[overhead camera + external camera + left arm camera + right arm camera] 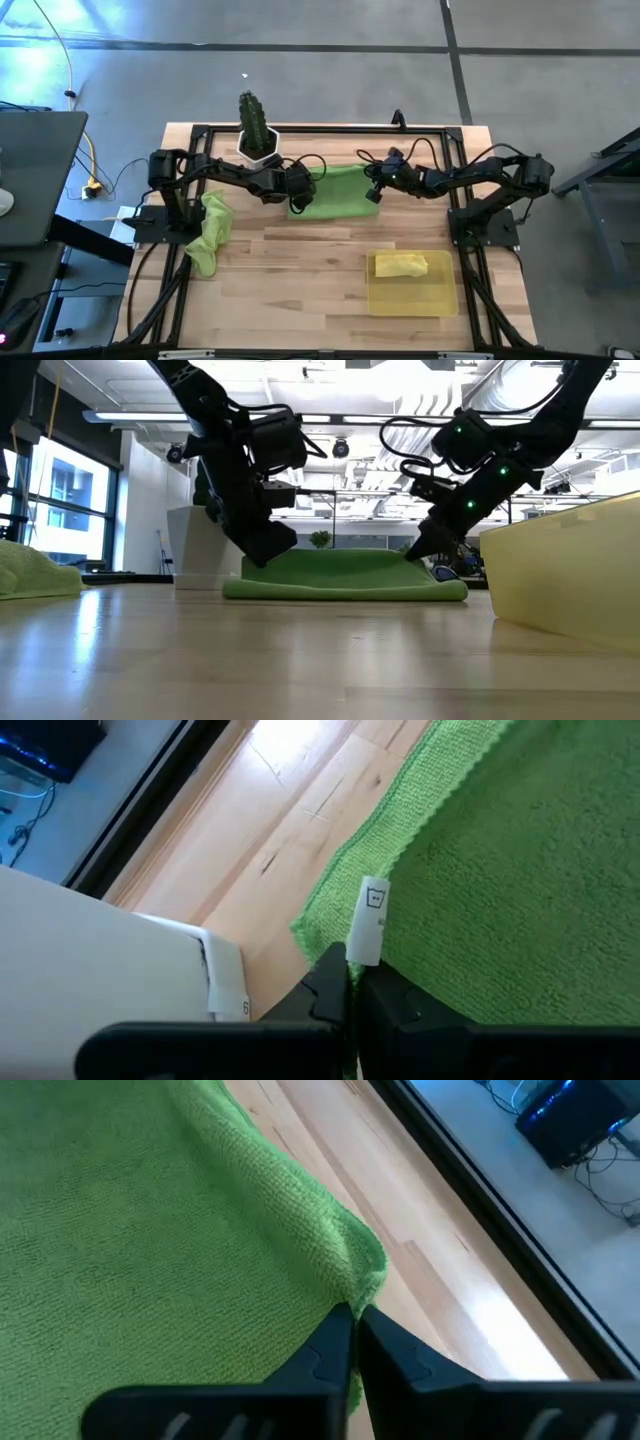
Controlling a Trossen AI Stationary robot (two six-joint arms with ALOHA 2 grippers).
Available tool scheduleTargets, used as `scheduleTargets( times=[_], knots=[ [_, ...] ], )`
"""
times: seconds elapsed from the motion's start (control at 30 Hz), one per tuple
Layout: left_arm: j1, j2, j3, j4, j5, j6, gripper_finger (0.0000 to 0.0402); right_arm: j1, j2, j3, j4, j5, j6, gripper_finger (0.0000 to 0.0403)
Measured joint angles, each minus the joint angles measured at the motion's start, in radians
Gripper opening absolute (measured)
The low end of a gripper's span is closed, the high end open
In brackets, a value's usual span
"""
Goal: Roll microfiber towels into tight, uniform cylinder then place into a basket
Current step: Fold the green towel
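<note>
left gripper: reaching down, clamping spread green towel's corner beside cactus pot
right gripper: angling down, pinching its opposite corner

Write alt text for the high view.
Seen from above, both arms meet at a lime green towel spread flat, left tool and right tool pinching opposite edges. A yellow towel lies in the yellow basket; another green towel lies crumpled left.
</note>
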Motion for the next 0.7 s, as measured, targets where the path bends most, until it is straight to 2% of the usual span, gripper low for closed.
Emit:
scheduleTargets(
  times=[0.17,0.3,0.37,0.5,0.57,0.7],
  knots=[
    [0.0,0.0,0.0,0.02,0.003,0.0,0.0,-0.001,0.0,0.0,0.001,0.04,-0.102,0.0082],
    [0.0,0.0,0.0,0.059,0.01,0.0,0.0,-0.001,0.0,0.011,0.004,0.223,-0.14,0.0142],
    [0.0,0.0,0.0,0.068,0.01,0.001,0.0,-0.002,0.0,0.029,-0.016,0.251,-0.102,0.0162],
    [0.0,0.0,0.0,0.074,0.01,0.001,0.0,0.0,0.0,0.045,-0.045,0.131,-0.001,0.0175],
    [0.0,0.0,0.0,0.074,0.01,0.001,0.0,0.0,0.0,0.045,-0.046,0.063,0.05,0.0173],
    [0.001,0.012,0.001,0.079,0.006,0.001,0.0,0.0,0.0,0.045,-0.065,-0.008,0.107,0.0157]
  ],
)
